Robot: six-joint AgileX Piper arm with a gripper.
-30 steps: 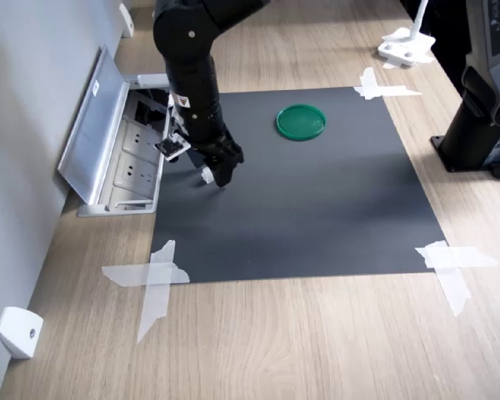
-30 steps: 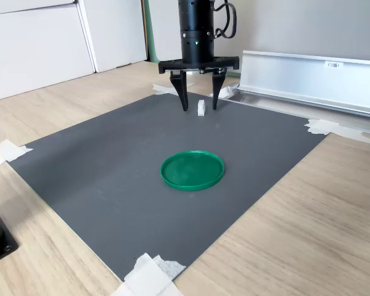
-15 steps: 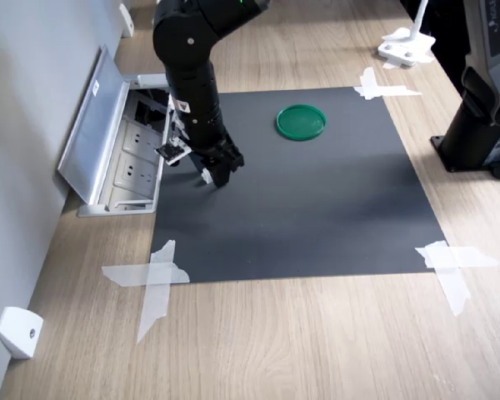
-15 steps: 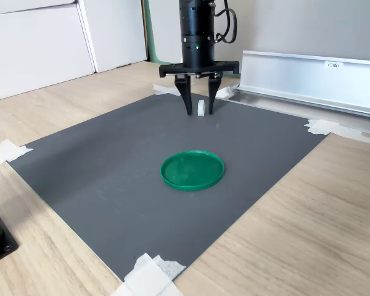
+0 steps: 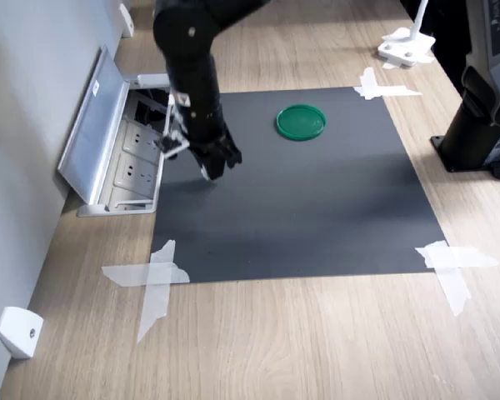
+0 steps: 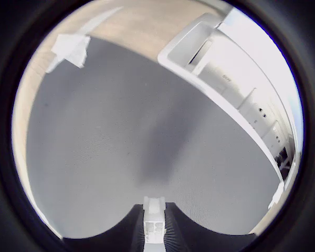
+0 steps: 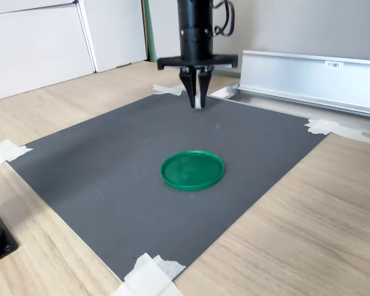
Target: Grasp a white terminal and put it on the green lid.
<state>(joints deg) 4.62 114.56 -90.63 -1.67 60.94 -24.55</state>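
Your claw is clenched on the white terminal just above the mat (the grasp looks done) — what's left is carrying it to the green lid, well apart, and releasing.

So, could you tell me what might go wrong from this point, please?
The end effector pinches the tiny white terminal only at its fingertips, so it could slip or twist during the carry. The green lid is a small target with a raised rim, so a release off-centre might leave the terminal on the dark mat.
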